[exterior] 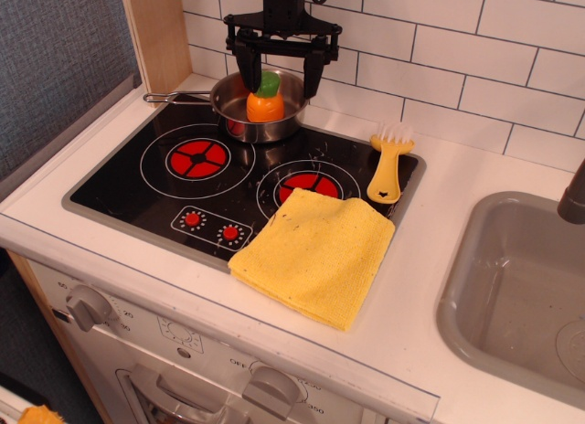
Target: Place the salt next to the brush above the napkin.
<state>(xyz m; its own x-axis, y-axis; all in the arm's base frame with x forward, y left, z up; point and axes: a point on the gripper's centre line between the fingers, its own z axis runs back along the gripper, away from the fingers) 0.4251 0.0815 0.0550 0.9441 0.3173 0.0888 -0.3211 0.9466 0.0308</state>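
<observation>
The salt [266, 100], orange with a green cap, sits in a metal pan [239, 115] at the back of the black stove top. My gripper [279, 77] hangs open just above and behind it, one finger on each side of the green cap. The yellow brush [388, 165] lies at the stove's right edge with its white bristles toward the wall. The yellow napkin [315, 252] lies in front of it, over the stove's front right corner.
A grey sink [516, 291] lies at the right. The stove has red burners [198, 156] and a second one [308, 185] between the pan and the napkin. A white tiled wall stands behind, a wooden panel [155, 36] at the back left.
</observation>
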